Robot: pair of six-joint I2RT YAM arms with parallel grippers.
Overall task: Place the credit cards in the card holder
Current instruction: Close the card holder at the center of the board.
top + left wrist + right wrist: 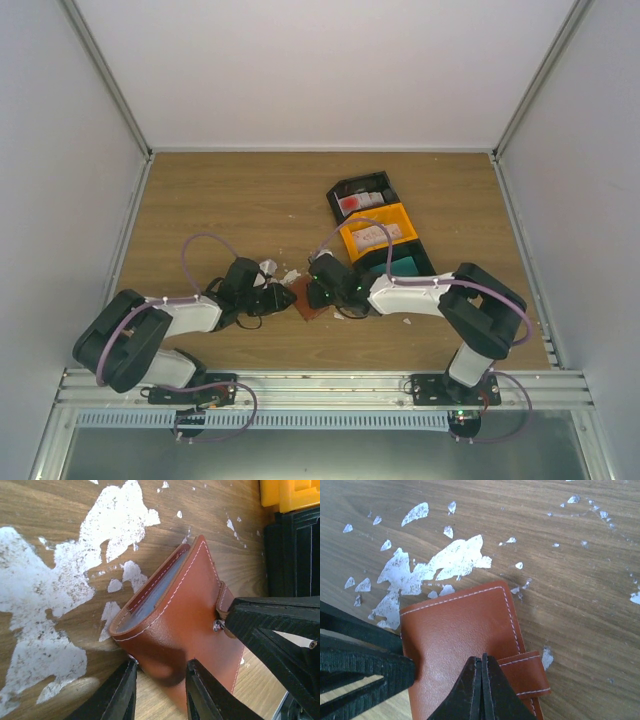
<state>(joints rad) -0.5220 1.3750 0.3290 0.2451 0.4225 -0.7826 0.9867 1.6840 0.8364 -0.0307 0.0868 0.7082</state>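
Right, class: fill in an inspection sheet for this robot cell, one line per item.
Surface: wooden table, dotted with white scraps.
Job's things: brown card holder mid-table, one edge raised, slightly open; red-and-white card and teal card in black bins, whitish cards in yellow bin.
Clutter: only the scraps seen.
Grippers: left gripper part open at the holder's edge; right gripper shut, tips on the holder beside its strap.
Cables: purple cable loops on both arms, above the table.
Surroundings: white walls; metal rail at the near edge.
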